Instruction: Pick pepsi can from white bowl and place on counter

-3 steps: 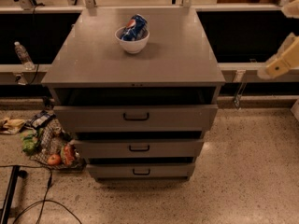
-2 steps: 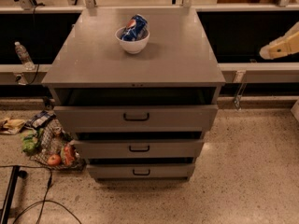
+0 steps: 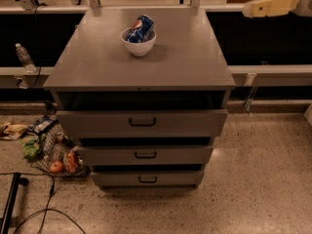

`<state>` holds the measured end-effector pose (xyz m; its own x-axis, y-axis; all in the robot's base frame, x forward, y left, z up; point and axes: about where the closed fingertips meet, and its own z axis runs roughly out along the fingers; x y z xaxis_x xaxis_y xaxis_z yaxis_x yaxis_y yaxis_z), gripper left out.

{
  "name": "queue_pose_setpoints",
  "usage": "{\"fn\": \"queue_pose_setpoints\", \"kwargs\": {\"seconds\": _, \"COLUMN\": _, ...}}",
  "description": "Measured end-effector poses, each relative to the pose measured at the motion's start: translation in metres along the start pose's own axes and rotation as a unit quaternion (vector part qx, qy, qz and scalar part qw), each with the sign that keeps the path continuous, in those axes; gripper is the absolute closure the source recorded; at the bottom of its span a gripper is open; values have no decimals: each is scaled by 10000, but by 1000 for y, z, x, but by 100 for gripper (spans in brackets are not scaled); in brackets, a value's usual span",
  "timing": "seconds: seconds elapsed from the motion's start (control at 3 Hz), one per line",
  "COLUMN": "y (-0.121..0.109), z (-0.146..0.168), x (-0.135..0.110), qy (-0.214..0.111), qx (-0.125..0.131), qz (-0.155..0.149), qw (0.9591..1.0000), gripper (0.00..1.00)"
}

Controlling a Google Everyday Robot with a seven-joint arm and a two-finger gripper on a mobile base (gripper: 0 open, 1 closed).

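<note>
The can (image 3: 141,28) is lying tilted in the bowl (image 3: 139,48), being too long to sit flat. The gripper (image 3: 256,8) is hanging well right of the bowl, not yet reaching; its state I cannot tell.

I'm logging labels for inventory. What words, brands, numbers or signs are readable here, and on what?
No legible text anywhere.
The pepsi can in the white bowl: round red-white-blue logo only, lettering too blurred.
The clear bottle, far left: label too small.
The gripper, upper right, off the counter: no markings visible.

Claw (image 3: 252,9) seemingly level, upper right
</note>
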<state>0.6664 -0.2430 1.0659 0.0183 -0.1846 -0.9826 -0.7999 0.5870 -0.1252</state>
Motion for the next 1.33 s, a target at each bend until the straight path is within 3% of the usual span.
{"fn": "queue_pose_setpoints", "kwargs": {"seconds": 0.33, "y": -5, "z": -8, "x": -14, "qy": -72, "qx": 110, "qz": -149, "qw": 9998, "gripper": 0}}
{"fn": "queue_pose_setpoints", "kwargs": {"seconds": 0.67, "y": -4, "z": -6, "x": -12, "qy": -54, "qx": 93, "qz": -132, "qw": 9999, "gripper": 0}}
{"fn": "queue_pose_setpoints", "kwargs": {"seconds": 1.0, "y": -13, "z": 13, "x": -2, "qy": -142, "qx": 382, "qz": 406, "qw": 9983, "gripper": 0}}
{"fn": "queue_pose_setpoints", "kwargs": {"seconds": 1.33, "y": -18, "z": 55, "x": 40, "qy": -45, "qx": 744, "qz": 1599, "qw": 9843, "gripper": 0}}
